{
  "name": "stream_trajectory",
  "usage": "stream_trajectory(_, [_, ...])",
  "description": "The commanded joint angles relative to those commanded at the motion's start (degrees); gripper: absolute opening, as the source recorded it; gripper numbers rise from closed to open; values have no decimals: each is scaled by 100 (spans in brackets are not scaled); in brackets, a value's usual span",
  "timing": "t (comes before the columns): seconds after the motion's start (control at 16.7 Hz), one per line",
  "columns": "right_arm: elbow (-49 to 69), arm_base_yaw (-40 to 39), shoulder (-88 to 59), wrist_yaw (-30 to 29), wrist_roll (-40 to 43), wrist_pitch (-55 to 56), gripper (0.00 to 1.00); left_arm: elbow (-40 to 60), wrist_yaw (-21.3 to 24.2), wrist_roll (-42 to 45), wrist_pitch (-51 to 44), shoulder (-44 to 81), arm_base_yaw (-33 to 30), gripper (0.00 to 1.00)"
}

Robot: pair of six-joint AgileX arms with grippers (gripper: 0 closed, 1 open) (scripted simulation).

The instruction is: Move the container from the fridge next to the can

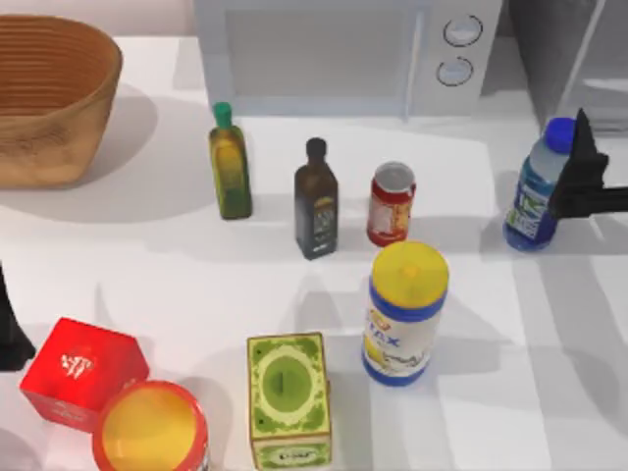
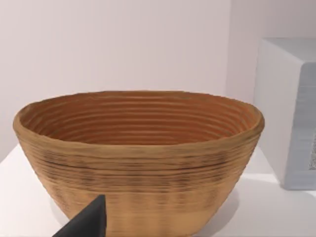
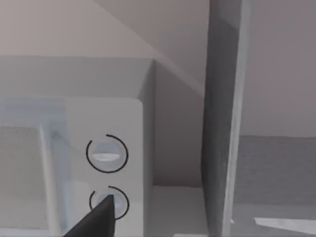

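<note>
A: Over at the table's right edge stands the small clear plastic bottle with the round blue cap and blue-green-white label point(image 1: 536, 199), upright, just in front of the grey boxy fridge with the pale metal-framed door point(image 1: 574, 49).

B: And the right gripper point(image 1: 574, 186) is not at it but raised nearer the top camera, dark fingers only crossing its right side in the view. Is it pinching? No; from above the fingers overlap the bottle, nothing more.

A: How does that bottle handle, you reckon?

B: Light, I'd judge, with thin smooth walls that give a little. Slippery if squeezed on the label, tippy if taken high. A hold around mid-body, below the cap, looks safest.

A: The target, the small red cylindrical can with the silvery top point(image 1: 391, 203), sits well left of it, beside the dark black-capped bottle point(image 1: 316, 201).

B: The left gripper point(image 1: 10, 324) is parked at the table's left edge, facing the woven brown basket point(image 2: 138, 148); its fingers' state I can't tell.
</note>
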State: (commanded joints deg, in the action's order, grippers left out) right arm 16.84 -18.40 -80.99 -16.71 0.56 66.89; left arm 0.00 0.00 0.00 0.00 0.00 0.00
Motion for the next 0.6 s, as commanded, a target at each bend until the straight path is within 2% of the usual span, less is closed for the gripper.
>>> stream_trajectory(0.6, [-1167, 1232, 5589, 1131, -52, -4552, 100, 0, 0, 0, 0, 0, 0, 100])
